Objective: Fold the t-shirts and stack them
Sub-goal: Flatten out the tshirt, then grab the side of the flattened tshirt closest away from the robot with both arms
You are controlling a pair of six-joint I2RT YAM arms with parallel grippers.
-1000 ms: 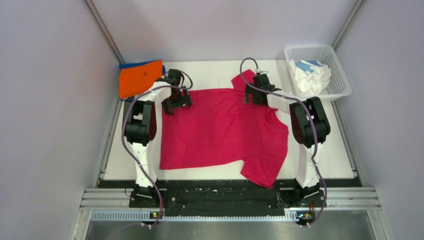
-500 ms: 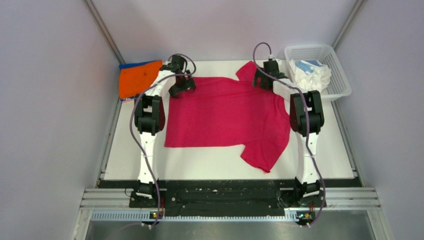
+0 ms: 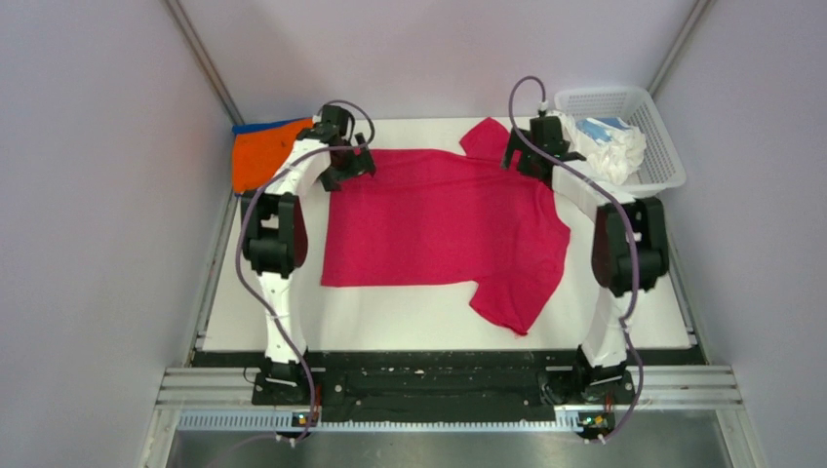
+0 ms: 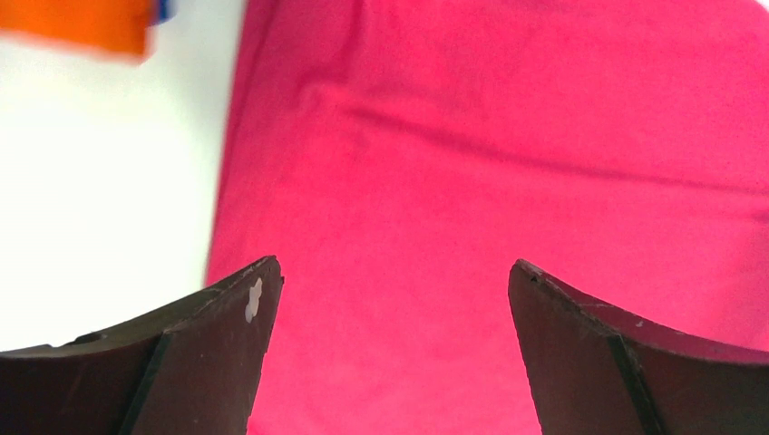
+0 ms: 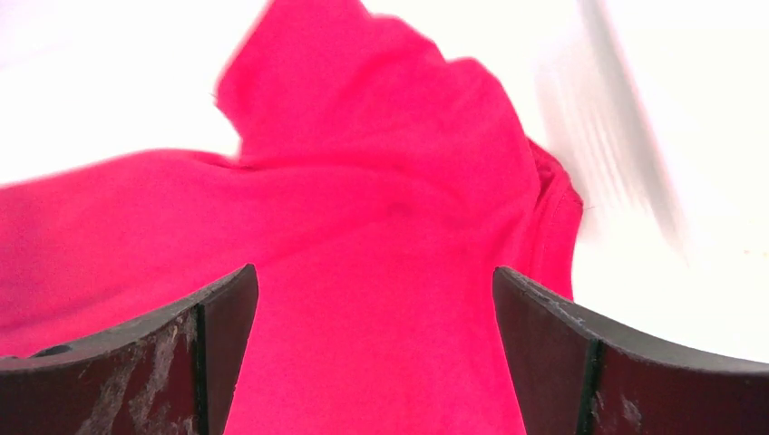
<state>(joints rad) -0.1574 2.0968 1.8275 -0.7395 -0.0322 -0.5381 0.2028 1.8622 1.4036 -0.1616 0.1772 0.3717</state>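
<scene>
A crimson-pink t-shirt (image 3: 444,219) lies spread flat across the white table (image 3: 410,317), one sleeve at the far edge and one hanging toward the near right. My left gripper (image 3: 348,166) hovers open over its far left corner; the left wrist view shows pink cloth (image 4: 472,181) between and beyond the spread fingers, none of it pinched. Over the shirt's far right shoulder, by the sleeve (image 5: 381,100), my right gripper (image 3: 531,156) is open too. A folded orange t-shirt (image 3: 261,154) lies on a blue one (image 3: 255,126) at the far left. White and pale blue t-shirts (image 3: 610,144) lie crumpled in the basket.
A white plastic mesh basket (image 3: 663,166) stands at the far right corner, close to my right gripper. Grey walls close in both sides. The black rail with both arm bases runs along the near edge.
Both grippers carried the pink shirt's far edge toward the back, flattening it, and let it go. The right arm has since swung a little right; the shirt now lies still.
</scene>
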